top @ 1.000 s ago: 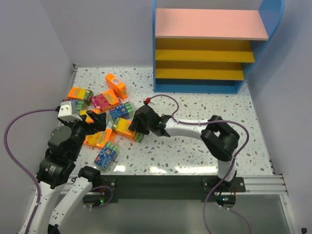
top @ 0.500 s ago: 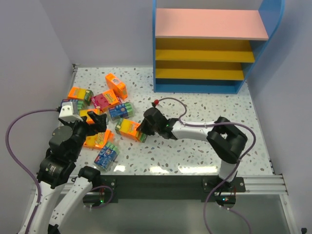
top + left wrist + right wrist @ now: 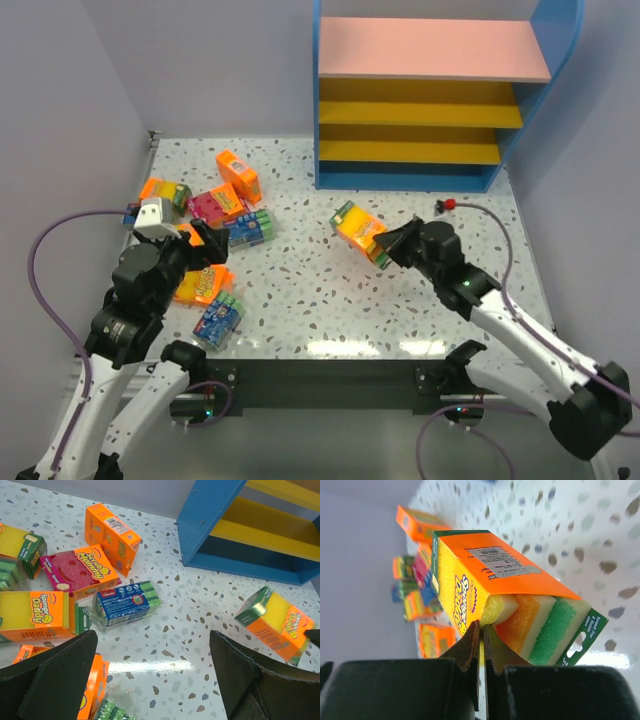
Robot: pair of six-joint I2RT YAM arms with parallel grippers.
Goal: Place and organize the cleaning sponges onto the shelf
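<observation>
1. Shelf [image 3: 430, 48]: blue frame, pink top board, yellow tiers. It stands beyond the right pincer [image 3: 392, 245], at the far side of the counter. Every tier in view is bare, so by this evidence no pack is yet shelved and the organizing is not begun.
2. Counter [image 3: 330, 300]: a speckled white surface carrying the shelf and the loose packs.
3. Cleaning sponges [image 3: 215, 205]: an unsorted scatter well to the left of the right pincer, lying ahead of and partly beneath the left pincer [image 3: 153, 640]. A magenta pack [image 3: 80, 572], a blue pack [image 3: 127, 602] and several orange ones lie at differing angles, some touching. All of these remain to be carried across.
4. Left pincer: released, its jaws spread wide and holding nothing. It hovers over the near side of the scatter.
5. Right pincer: clenched, its fingertips pinched almost together on one edge of a single orange pack [image 3: 360, 228].
6. Orange pack: held tilted, projecting from the right pincer on its far-left side, with its green sponge layer exposed at one end. It sits between the scatter and the shelf and appears clear of the counter. Judged stage: the first pack in transit, with placement on a tier yet to come.
</observation>
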